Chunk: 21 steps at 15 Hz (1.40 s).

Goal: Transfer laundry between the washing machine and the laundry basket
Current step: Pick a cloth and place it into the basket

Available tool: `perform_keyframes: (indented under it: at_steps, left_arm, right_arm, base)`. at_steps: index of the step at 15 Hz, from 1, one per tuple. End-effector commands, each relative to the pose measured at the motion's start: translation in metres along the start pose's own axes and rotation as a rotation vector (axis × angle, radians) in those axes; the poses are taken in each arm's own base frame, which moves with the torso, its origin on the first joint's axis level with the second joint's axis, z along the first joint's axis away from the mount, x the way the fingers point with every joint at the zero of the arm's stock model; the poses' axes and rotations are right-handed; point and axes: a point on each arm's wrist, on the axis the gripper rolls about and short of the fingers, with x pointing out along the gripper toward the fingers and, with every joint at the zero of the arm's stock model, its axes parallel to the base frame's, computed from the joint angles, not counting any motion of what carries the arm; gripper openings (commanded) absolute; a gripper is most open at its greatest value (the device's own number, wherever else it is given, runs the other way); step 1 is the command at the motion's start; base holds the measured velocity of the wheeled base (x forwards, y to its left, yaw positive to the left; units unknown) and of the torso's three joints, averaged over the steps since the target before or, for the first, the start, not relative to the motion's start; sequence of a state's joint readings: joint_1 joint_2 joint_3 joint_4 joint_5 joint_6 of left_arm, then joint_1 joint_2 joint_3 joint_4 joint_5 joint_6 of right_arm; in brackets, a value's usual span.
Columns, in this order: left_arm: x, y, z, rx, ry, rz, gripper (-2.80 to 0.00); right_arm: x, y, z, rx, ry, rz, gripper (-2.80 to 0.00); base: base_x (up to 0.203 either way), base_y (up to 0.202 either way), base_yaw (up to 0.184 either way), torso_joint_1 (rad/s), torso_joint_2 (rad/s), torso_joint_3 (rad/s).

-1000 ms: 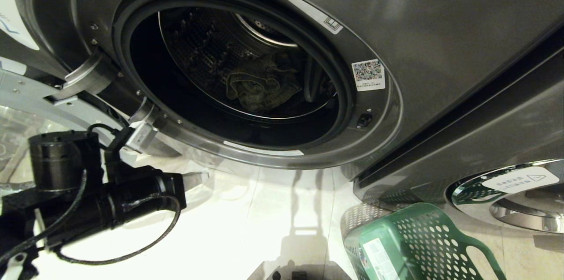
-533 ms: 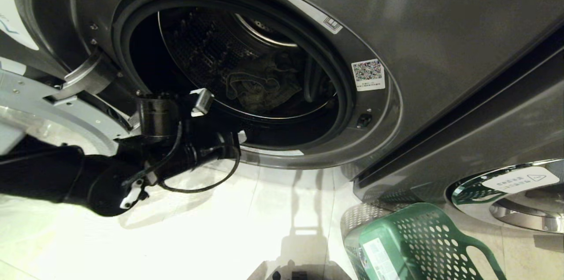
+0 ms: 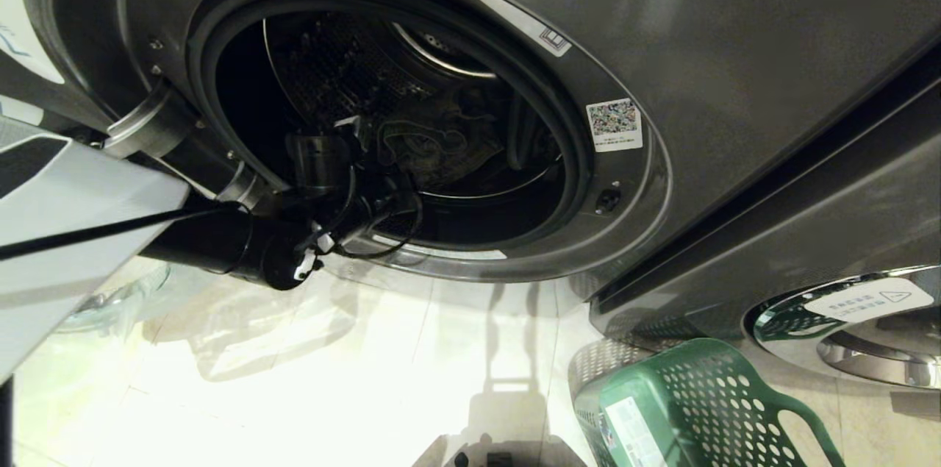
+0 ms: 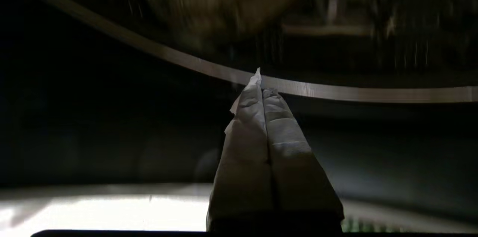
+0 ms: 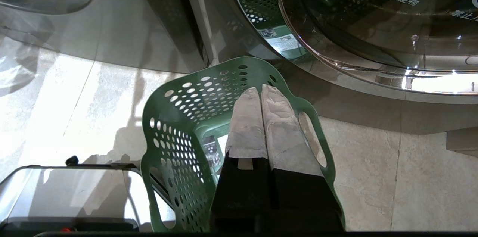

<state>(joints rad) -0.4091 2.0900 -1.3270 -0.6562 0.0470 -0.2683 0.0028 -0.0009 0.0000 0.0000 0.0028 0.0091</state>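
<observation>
Dark grey washing machine [image 3: 735, 48] with a brushed, softly shining metal front — its perforated steel drum [image 3: 345, 77] holds a crumpled olive cloth [image 3: 434, 143]. Green perforated plastic laundry basket [image 5: 179, 117], smooth and matt. Pale glossy floor tiles [image 3: 382, 379] — reflective.

I am reading Chinese characters "硬币硬物" printed white on the glass door [image 5: 373, 16] of the neighbouring machine; the QR sticker [image 3: 614, 124] by the washing machine's opening stays illegible.
</observation>
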Motion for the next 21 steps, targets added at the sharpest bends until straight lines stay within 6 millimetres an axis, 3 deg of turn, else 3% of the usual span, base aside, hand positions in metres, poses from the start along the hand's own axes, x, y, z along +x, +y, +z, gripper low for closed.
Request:
perform_keyframes:
  at_steps: [1, 5, 15, 19, 20, 21]
  left_arm:
    - [0.021, 0.006, -0.002, -0.004, -0.027, 0.007, -2.80]
    - [0.049, 0.012, 0.002, -0.003, -0.084, 0.005, -2.80]
    - [0.074, 0.037, 0.024, 0.002, -0.197, -0.007, -2.80]
    - [0.083, 0.037, 0.016, 0.099, -0.186, -0.053, -2.80]
    - [0.086, 0.036, 0.015, 0.114, -0.189, -0.059, -0.08]
    - [0.088, 0.035, 0.015, 0.125, -0.196, -0.065, 0.00]
  right_arm:
    - [0.000, 0.000, 0.000, 0.000, -0.001, 0.001, -2.80]
    - [0.000, 0.000, 0.000, 0.000, 0.001, 0.001, -2.80]
    - [0.000, 0.000, 0.000, 0.000, 0.001, 0.001, -2.80]
    - [0.000, 0.000, 0.000, 0.000, 0.001, 0.002, -2.80]
    - [0.000, 0.000, 0.000, 0.000, 0.001, 0.001, -2.80]
    - [0.000, 0.000, 0.000, 0.000, 0.001, 0.001, -2.80]
  base:
    - [0.000, 0.000, 0.000, 0.000, 0.00, 0.000]
    - [0.000, 0.000, 0.000, 0.000, 0.00, 0.000]
    - [0.000, 0.000, 0.000, 0.000, 0.00, 0.000]
    - [0.000, 0.000, 0.000, 0.000, 0.00, 0.000]
    - [0.000, 0.000, 0.000, 0.000, 0.00, 0.000]
    - [0.000, 0.000, 0.000, 0.000, 0.00, 0.000]
